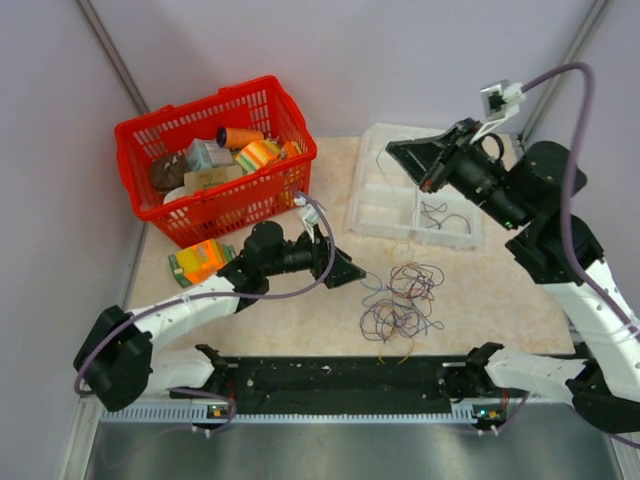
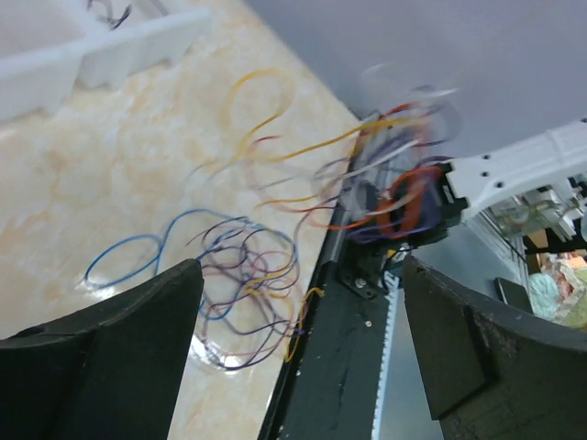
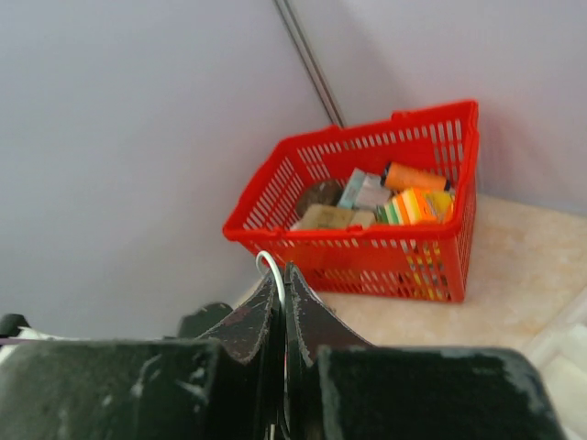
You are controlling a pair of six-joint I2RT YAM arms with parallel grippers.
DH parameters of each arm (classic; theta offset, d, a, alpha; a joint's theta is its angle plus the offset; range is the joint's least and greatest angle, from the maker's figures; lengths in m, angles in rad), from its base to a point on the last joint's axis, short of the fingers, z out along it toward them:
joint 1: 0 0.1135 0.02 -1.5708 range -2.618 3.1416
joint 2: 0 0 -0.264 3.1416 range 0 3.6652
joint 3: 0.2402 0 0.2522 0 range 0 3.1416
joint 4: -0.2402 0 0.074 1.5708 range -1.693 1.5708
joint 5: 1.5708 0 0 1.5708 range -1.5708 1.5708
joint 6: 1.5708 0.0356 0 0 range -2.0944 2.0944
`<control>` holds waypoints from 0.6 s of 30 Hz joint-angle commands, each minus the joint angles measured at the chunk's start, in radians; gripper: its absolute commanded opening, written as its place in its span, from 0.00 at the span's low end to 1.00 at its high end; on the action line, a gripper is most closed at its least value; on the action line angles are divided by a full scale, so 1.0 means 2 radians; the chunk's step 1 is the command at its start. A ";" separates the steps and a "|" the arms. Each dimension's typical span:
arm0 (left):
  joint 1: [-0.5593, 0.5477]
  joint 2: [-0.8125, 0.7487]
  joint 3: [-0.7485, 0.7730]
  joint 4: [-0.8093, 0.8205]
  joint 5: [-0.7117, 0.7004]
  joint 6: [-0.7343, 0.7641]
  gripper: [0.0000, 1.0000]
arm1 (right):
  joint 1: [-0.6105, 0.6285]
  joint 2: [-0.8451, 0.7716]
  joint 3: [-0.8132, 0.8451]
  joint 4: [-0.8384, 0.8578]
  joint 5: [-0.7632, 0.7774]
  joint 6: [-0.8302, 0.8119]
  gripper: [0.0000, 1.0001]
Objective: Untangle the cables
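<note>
- Gaping wide, left claw [image 2: 303, 270] holds nothing — raised, near the cables [image 1: 402, 298] at centre frame.
- Right claw [image 3: 282, 280] — pinched shut, raised upper right over the tray [image 1: 380, 215]; grip contents unclear.

cables [image 1: 402, 300] between arms, basket [image 1: 212, 155] behind-left
</note>
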 commanded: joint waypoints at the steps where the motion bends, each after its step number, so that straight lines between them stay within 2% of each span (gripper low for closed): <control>1: -0.022 -0.027 0.043 -0.029 0.029 0.014 0.94 | -0.002 -0.021 -0.013 0.029 0.003 0.011 0.00; 7: -0.081 0.007 0.091 -0.043 -0.013 0.030 0.93 | -0.002 -0.028 -0.019 0.033 -0.004 0.019 0.00; 11: -0.091 0.056 0.117 -0.047 -0.037 0.025 0.78 | -0.002 -0.034 -0.027 0.044 -0.014 0.034 0.00; 13: -0.091 0.077 0.125 -0.045 -0.058 0.019 0.65 | -0.002 -0.039 -0.033 0.055 -0.021 0.042 0.00; 15: -0.091 0.096 0.137 -0.044 -0.069 0.015 0.56 | -0.002 -0.044 -0.040 0.063 -0.023 0.048 0.00; 18: -0.092 0.118 0.154 -0.021 -0.055 -0.001 0.54 | -0.002 -0.048 -0.047 0.066 -0.022 0.051 0.00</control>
